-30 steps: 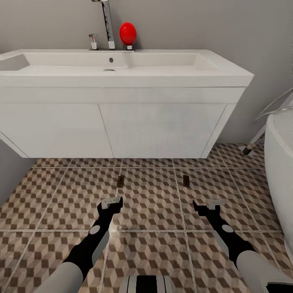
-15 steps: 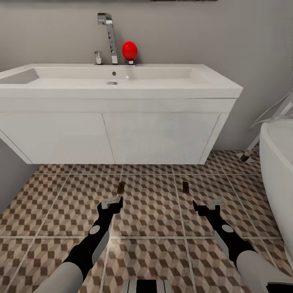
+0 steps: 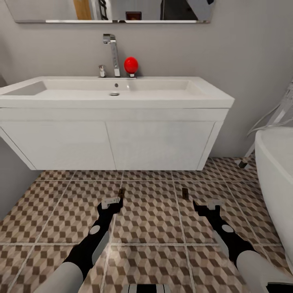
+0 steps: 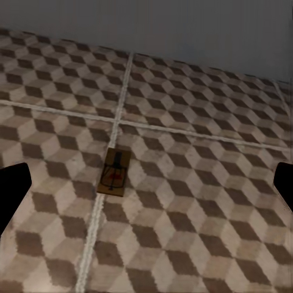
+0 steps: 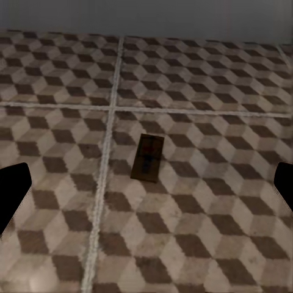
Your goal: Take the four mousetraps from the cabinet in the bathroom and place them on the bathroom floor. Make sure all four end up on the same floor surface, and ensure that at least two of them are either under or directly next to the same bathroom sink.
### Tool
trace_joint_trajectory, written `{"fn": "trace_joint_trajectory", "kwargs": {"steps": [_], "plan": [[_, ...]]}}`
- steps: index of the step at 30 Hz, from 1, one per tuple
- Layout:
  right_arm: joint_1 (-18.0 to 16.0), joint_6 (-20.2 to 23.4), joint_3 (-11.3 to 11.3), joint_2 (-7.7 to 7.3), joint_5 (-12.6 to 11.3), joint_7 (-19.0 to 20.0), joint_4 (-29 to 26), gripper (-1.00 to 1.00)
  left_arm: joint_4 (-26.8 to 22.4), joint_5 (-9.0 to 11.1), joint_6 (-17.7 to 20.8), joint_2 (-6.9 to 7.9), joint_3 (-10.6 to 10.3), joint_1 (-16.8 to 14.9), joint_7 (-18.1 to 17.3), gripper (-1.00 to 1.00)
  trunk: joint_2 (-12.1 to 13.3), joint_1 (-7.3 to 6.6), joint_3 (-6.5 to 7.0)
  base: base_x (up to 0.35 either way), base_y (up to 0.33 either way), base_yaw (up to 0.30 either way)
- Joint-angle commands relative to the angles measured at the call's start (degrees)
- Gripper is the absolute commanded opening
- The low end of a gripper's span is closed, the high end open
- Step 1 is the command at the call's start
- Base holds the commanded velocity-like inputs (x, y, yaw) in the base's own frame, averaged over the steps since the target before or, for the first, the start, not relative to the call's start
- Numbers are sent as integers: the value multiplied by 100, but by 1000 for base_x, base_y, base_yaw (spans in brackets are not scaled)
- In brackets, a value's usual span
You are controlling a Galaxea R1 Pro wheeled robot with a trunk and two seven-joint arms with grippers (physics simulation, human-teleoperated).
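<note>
— What lies on the brown, beige and white cube-patterned tiled bathroom floor?

— Two small flat rectangular tan mousetraps. The left mousetrap rests lengthwise on a pale grout line, just ahead of the left tool. In the left wrist view that mousetrap shows a tan board with a black wire mechanism and a red spot near its middle.

— And the other?

— The right mousetrap lies flat a little right of another grout line, ahead of the right tool. In the right wrist view it looks darker, a brown board with dark wire; the red spot is too blurred to make out.

— Where are they relative to the sink?

— Both lie on open tiles just in front of the white wall-hung sink cabinet, near its front edge and well apart from each other.

— The tools?

— Both hang above the floor with jaws spread wide and nothing between them; black fingertips sit at the wrist view's edges.
</note>
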Motion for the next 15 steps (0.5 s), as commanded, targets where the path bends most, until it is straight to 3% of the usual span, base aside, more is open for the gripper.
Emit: {"fn": "trace_joint_trajectory", "kwargs": {"steps": [1, 15], "plan": [[-3, -18, -1, -2, -29, 33, 6, 100, 3, 45, -24, 6, -37, -3, 44, 100, 0, -3, 19, 0, 0, 0], [-3, -18, -1, -2, -29, 33, 6, 100, 4, 45, -22, -19, -38, -3, 44, 100, 19, -39, 329, 0, 0, 0]]}}
